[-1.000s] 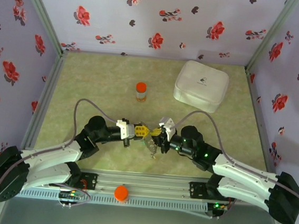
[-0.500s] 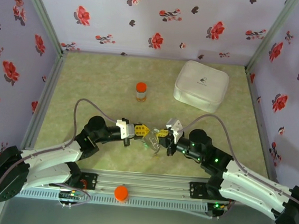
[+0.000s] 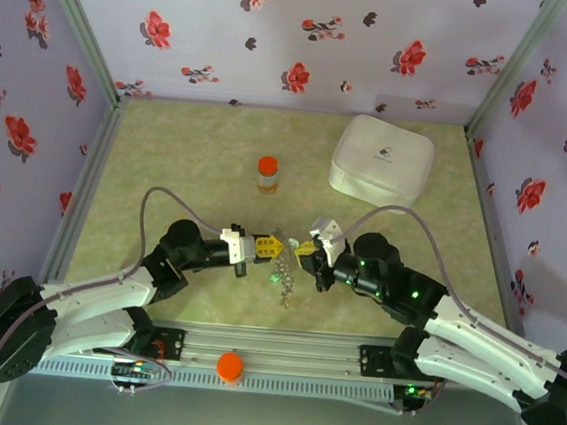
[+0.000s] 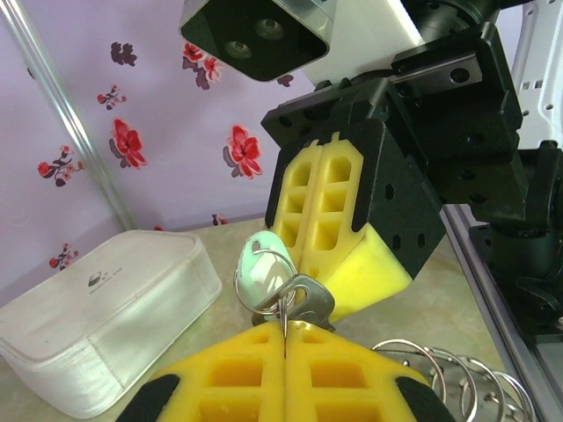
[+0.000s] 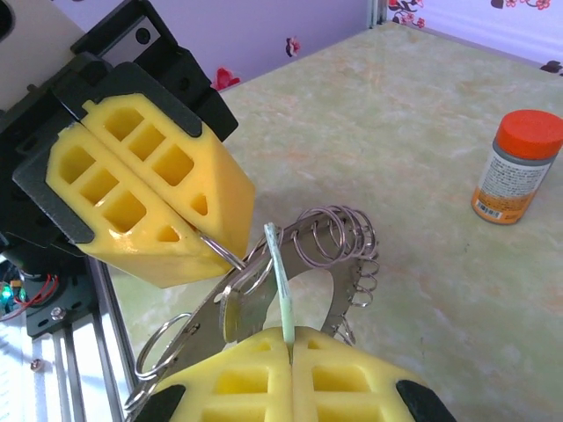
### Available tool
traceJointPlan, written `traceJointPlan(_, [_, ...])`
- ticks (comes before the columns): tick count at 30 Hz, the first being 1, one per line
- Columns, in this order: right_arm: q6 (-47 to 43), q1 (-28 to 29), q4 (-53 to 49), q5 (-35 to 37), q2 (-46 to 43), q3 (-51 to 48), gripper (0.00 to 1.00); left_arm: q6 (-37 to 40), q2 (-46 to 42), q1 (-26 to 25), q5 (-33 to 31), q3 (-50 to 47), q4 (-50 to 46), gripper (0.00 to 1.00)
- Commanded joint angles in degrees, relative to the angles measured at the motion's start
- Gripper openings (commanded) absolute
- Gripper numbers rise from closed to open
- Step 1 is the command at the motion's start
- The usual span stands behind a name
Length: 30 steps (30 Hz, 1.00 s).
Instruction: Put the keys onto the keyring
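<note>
The keyring (image 5: 354,283) (image 3: 285,273), a flat grey metal ring with small wire loops (image 5: 334,233) along its edge, hangs between the two grippers. My left gripper (image 4: 284,332) is shut on one thin wire loop of it, and that loop passes through a metal key (image 4: 310,301) and a pale green key head (image 4: 258,264). My right gripper (image 5: 290,334) is shut on the green key (image 5: 280,268), seen edge-on. The two face each other tip to tip: the right gripper (image 4: 299,251) shows in the left wrist view and the left gripper (image 5: 198,233) in the right wrist view.
An orange-capped bottle (image 3: 267,174) stands behind the grippers on the green mat. A white square box (image 3: 382,164) lies at the back right. An orange cap (image 3: 230,366) sits on the near rail. Flowered walls close in three sides.
The right arm has shifted, its wrist swinging out and back toward the left gripper. The keyring now dangles lower between the tips. The left arm has stayed put.
</note>
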Motion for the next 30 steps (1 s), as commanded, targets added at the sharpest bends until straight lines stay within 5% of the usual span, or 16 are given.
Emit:
traceJointPlan(1, [-1.8, 1.3, 2.1, 3.5, 0.1, 4.2, 0.0, 1.8, 0.4, -0.1, -0.2, 0.5, -0.2, 0.0])
traceJointPlan(18, [-3.6, 1.7, 3.7, 3.0, 0.1, -2.1, 0.01, 0.6, -0.6, -0.1, -1.2, 0.3, 1.8, 0.0])
traceJointPlan(23, [-3.5, 1.6, 7.4, 0.7, 0.3, -4.8, 0.25, 0.4, -1.0, -0.1, -1.0, 0.3, 2.0, 0.0])
traceJointPlan(30, [-5.0, 1.6, 8.9, 1.4, -0.7, -8.4, 0.43, 0.3, -1.3, -0.1, -0.8, 0.3, 2.1, 0.0])
